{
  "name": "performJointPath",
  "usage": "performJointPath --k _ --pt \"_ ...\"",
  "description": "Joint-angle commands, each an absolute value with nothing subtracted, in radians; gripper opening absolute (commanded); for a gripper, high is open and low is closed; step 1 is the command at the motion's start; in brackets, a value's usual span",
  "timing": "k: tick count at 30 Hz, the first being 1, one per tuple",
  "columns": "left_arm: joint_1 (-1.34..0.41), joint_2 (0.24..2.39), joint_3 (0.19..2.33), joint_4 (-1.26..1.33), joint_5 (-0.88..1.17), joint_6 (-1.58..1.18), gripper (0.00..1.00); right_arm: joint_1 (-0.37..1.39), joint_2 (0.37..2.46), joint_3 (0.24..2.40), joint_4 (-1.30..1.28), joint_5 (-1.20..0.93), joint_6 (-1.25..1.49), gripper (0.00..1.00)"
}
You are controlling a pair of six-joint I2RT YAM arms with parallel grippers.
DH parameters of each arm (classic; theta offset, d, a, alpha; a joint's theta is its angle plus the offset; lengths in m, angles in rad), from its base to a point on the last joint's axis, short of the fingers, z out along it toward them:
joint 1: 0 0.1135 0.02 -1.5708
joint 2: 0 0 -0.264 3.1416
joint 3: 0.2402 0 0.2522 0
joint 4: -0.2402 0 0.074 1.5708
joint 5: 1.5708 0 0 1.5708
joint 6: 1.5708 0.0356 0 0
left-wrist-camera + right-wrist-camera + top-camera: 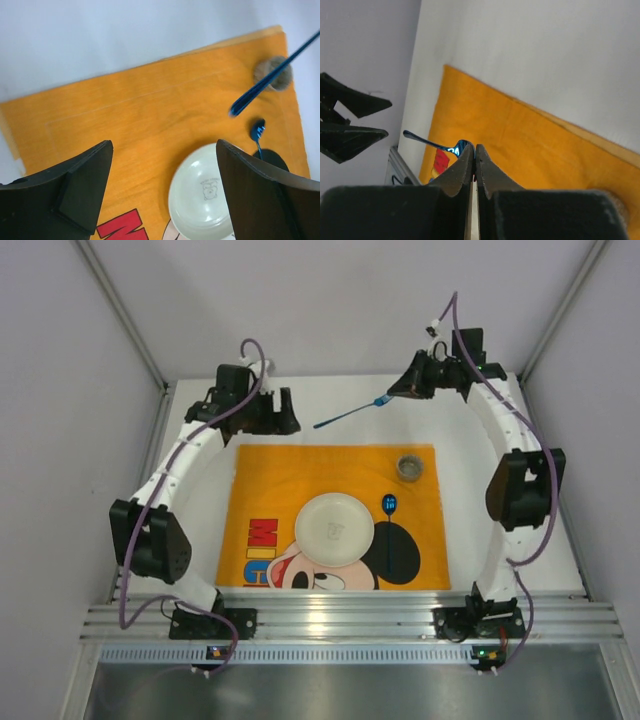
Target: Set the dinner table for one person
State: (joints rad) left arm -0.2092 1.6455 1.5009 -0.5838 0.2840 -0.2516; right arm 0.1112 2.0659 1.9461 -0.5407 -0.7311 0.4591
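Note:
The white dinner table (320,390) carries an orange cartoon-mouse placemat (290,475). On the mat lie a white plate (334,528), a small round cup (410,467) and a blue spoon (388,506). My right gripper (395,392) is shut on the head of a long blue utensil (348,416) and holds it in the air above the table's far side, handle pointing left. In the right wrist view the jaws (474,147) pinch that utensil (427,142). My left gripper (273,420) hovers open and empty over the mat's far left corner (164,145).
White walls enclose the table on three sides. An aluminium rail (350,620) runs along the near edge between the arm bases. In the left wrist view the plate (202,197), cup (279,80), spoon (257,131) and held utensil (270,77) all show.

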Motion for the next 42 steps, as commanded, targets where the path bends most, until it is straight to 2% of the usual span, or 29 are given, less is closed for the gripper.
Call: performJointPath --k 1,5,11,15,19,23,26,29,30,35,37,38,39,42 --pt "-0.354 1.537 1.555 -0.595 0.322 -0.085 0.89 0.149 1.910 1.836 -0.627 -0.812 0.355 0.00" --pt "-0.504 1.503 1.566 -0.607 0.230 -0.045 0.90 0.222 1.842 1.767 -0.745 -0.744 0.256 0.00" --pt "-0.598 1.537 1.588 -0.666 0.179 -0.009 0.89 0.319 1.776 1.717 -0.784 -0.701 0.236 0.00" --pt "-0.646 1.588 1.612 -0.729 0.158 0.026 0.84 0.334 1.747 1.720 -0.785 -0.701 0.256 0.00" --pt "-0.678 1.666 1.624 -0.822 0.040 0.015 0.80 0.334 1.727 1.744 -0.798 -0.693 0.262 0.00" --pt "-0.693 1.709 1.606 -0.839 0.064 0.014 0.74 0.334 1.721 1.756 -0.807 -0.698 0.271 0.00" --pt "-0.693 1.718 1.580 -0.830 0.055 0.003 0.61 0.334 1.713 1.764 -0.808 -0.701 0.281 0.00" --pt "-0.693 1.726 1.571 -0.828 0.014 0.002 0.24 0.334 1.710 1.769 -0.810 -0.710 0.288 0.00" --pt "-0.693 1.727 1.574 -0.833 0.009 0.002 0.01 0.334 1.709 1.769 -0.810 -0.713 0.288 0.00" --pt "-0.693 1.729 1.591 -0.841 -0.006 0.002 0.00 0.334 1.721 1.773 -0.810 -0.724 0.311 0.00" --pt "-0.693 1.726 1.588 -0.845 -0.008 0.002 0.00 0.334 1.727 1.782 -0.810 -0.723 0.327 0.36" --pt "-0.693 1.724 1.585 -0.853 -0.018 -0.017 0.00 0.336 1.732 1.784 -0.808 -0.707 0.333 0.51" --pt "-0.693 1.721 1.566 -0.857 -0.034 -0.028 0.00 0.336 1.732 1.789 -0.808 -0.695 0.337 0.99" --pt "-0.689 1.689 1.474 -0.871 -0.109 -0.054 0.00 0.325 1.729 1.805 -0.810 -0.643 0.351 1.00"
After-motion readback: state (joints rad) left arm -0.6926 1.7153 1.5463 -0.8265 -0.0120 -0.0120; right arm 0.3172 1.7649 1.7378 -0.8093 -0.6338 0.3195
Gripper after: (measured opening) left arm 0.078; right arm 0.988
